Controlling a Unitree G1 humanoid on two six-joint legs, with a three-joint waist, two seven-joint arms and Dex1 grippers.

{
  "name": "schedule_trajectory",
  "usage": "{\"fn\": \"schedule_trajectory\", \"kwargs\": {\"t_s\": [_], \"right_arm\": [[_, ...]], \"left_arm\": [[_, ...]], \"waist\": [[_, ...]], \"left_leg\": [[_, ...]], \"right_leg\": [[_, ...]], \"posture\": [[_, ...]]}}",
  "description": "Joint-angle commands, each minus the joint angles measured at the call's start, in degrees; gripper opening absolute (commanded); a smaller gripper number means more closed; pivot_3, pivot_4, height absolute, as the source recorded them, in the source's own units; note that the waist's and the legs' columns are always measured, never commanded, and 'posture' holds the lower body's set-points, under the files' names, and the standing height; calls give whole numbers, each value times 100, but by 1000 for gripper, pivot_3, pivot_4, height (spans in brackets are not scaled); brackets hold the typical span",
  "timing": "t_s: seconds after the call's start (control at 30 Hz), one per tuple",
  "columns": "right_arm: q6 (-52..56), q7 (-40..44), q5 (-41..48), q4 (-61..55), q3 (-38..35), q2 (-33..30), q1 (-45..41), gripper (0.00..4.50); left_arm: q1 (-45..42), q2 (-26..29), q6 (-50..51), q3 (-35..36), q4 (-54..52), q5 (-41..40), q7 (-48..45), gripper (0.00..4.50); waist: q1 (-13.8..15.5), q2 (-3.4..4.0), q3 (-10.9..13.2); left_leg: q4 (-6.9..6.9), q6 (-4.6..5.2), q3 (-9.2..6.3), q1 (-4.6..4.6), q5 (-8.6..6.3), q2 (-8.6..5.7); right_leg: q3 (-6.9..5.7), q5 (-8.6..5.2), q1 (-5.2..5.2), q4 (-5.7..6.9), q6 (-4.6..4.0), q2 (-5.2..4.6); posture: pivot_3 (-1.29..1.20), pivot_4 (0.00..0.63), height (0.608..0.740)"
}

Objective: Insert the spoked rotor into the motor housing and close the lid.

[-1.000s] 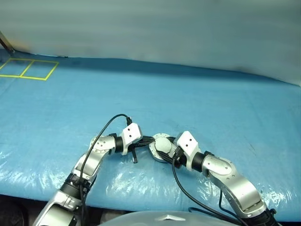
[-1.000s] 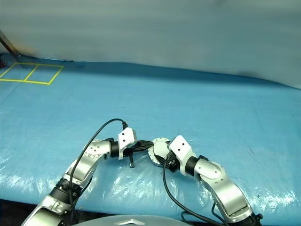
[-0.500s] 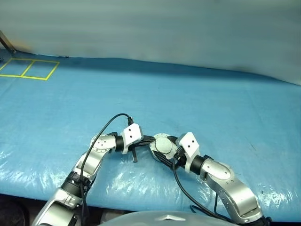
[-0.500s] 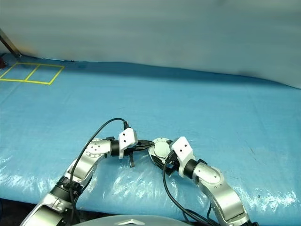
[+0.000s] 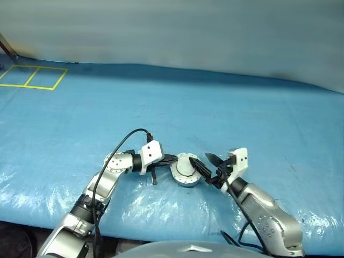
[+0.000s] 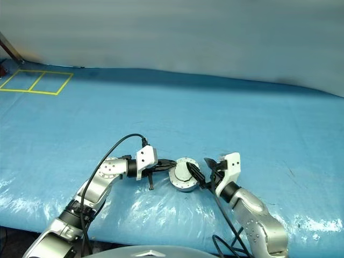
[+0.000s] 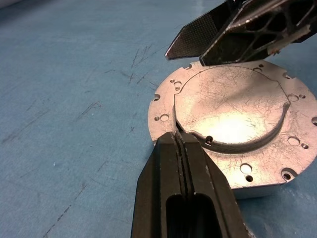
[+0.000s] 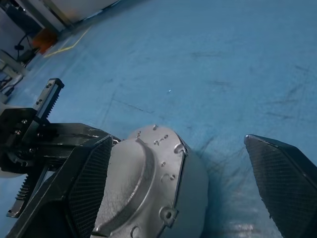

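The motor housing [image 5: 184, 176], a squat silver puck, rests on the blue sheet near the front edge. Its top shows the lid's [image 7: 228, 106] plain silver face inside a flange with small holes. The spoked rotor is hidden. My left gripper [image 5: 167, 159] is shut, and its joined fingertips [image 7: 181, 144] touch the puck's left rim. My right gripper [image 5: 206, 162] stands open just right of the puck. One finger [image 8: 89, 183] reaches over the right part of the puck's top and the other finger [image 8: 285, 173] is well apart, over bare sheet.
The blue plastic sheet [image 5: 226, 107] covers the whole table and wrinkles along the front edge. Yellow tape squares [image 5: 32, 78] mark the far left corner. A pale backdrop rises behind the table.
The right gripper has opened, rolled over and drawn back to the right partly off the puck, which it covered before. The left gripper and the puck have stayed in place.
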Motion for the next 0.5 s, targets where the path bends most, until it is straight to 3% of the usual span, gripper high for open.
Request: {"fn": "schedule_trajectory", "kwargs": {"t_s": [0.03, 0.23, 0.5], "right_arm": [[603, -217, 1191, 128, -581, 128, 100, 4490], [1067, -489, 2033, 544, -826, 278, 291, 4490], [1175, -488, 2475, 630, -602, 395, 288, 4490]], "left_arm": [[151, 33, 115, -270, 194, 245, -58, 0], [167, 48, 108, -251, 186, 265, -38, 0], [176, 59, 91, -228, 164, 288, -19, 0]], "waist": [[-4, 4, 2], [-11, 12, 3], [-20, 13, 3]], "left_leg": [[0, 1, 0, 0, 0, 0], [0, 2, 2, 1, -1, 1], [1, 2, 4, 2, -1, 1]], "right_leg": [[0, 0, 0, 0, 0, 0], [0, -3, 0, 3, -3, 1], [0, -2, 0, 4, -1, 2]], "posture": [[0, 150, 740], [0, 150, 740], [0, 150, 740]]}}
